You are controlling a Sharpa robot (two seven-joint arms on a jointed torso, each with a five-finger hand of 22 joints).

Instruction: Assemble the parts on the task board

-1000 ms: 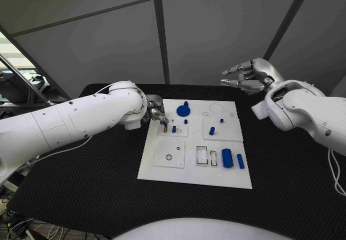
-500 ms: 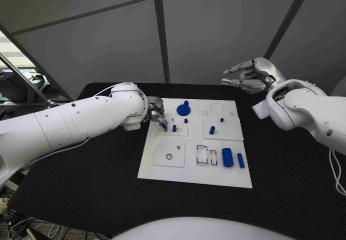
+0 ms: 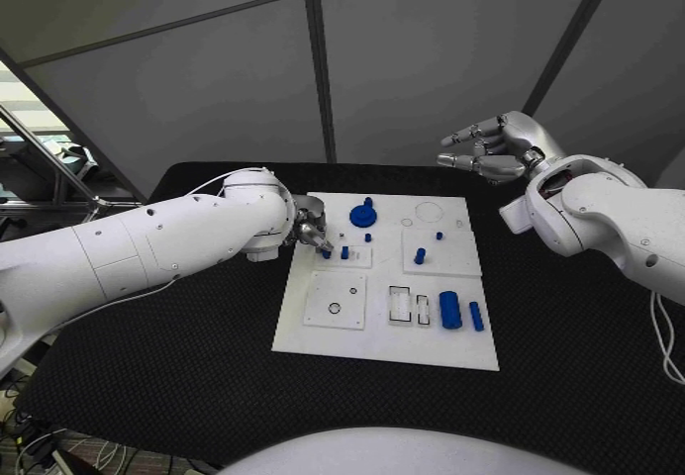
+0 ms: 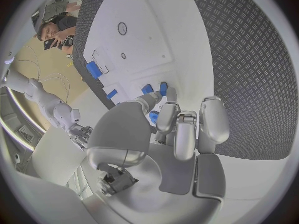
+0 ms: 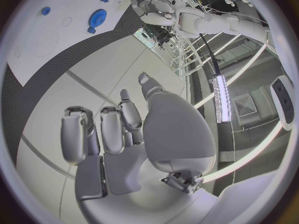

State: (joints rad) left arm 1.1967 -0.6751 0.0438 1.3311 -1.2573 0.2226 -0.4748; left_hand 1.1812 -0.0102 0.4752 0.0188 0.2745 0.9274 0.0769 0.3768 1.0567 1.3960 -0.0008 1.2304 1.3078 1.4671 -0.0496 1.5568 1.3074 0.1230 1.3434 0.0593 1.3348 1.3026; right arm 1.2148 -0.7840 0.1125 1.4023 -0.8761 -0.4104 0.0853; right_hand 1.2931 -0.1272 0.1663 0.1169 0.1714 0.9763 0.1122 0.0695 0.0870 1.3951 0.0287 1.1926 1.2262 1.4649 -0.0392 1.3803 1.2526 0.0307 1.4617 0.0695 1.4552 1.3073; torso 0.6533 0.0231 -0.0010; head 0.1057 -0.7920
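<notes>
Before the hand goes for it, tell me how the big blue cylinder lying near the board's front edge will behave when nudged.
The big blue cylinder lies on its side on the flat task board, so it will probably roll sideways. It looks rigid and smooth, likely slippery. A thinner blue piece alongside could be knocked.

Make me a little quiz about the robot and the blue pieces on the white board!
1. True or false: the right hand is raised above the table's far side, away from the task board.
2. Which hand is down at the small blue pegs? A) left hand B) right hand
3. Fill the gap: the blue gear sits near the board's ____ edge, far or near.

Key: 1 true; 2 A; 3 far.
</notes>
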